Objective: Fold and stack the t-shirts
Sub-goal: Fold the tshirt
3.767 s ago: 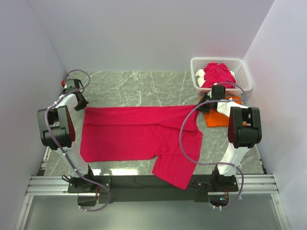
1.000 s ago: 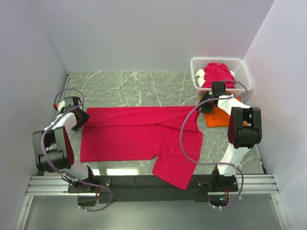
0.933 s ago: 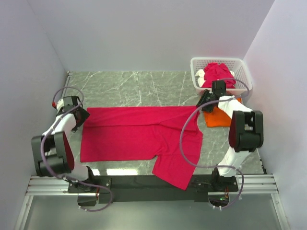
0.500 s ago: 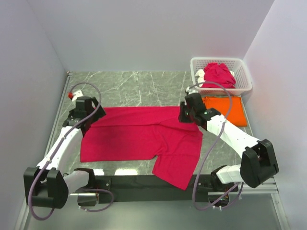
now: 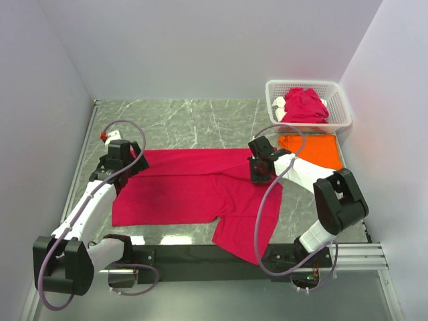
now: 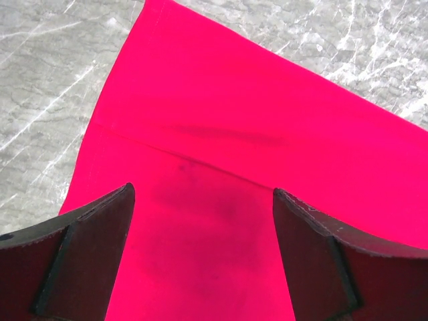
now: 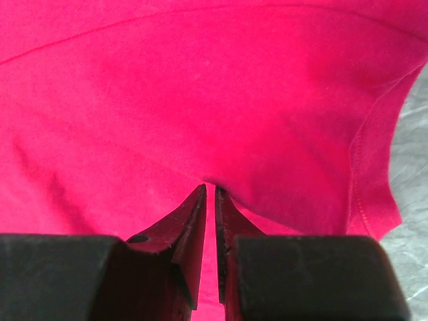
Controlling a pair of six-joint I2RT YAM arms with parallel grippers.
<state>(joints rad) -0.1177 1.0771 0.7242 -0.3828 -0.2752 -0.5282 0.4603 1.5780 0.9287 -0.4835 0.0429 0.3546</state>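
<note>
A crimson-pink t-shirt (image 5: pixel 187 187) lies spread flat across the marble table, one corner hanging over the near edge. My left gripper (image 5: pixel 130 162) hovers over its far-left part. In the left wrist view the left gripper (image 6: pixel 204 200) is open, with smooth crimson cloth (image 6: pixel 267 120) between and below the fingers. My right gripper (image 5: pixel 259 168) is at the shirt's far-right part. In the right wrist view the right gripper (image 7: pixel 210 188) has its jaws nearly together, pinching a raised fold of crimson cloth (image 7: pixel 200 80). An orange t-shirt (image 5: pixel 311 150) lies folded flat at the right.
A white lattice basket (image 5: pixel 338 93) at the back right holds another bunched crimson shirt (image 5: pixel 304 105). Bare marble (image 5: pixel 194 124) stretches behind the spread shirt. Grey walls close in on both sides, and the arms' cables loop over the cloth.
Both arms swung inward onto the crimson shirt. The right gripper left the orange shirt's side and closed on the crimson cloth. The left gripper opened wider over the shirt's left part.
</note>
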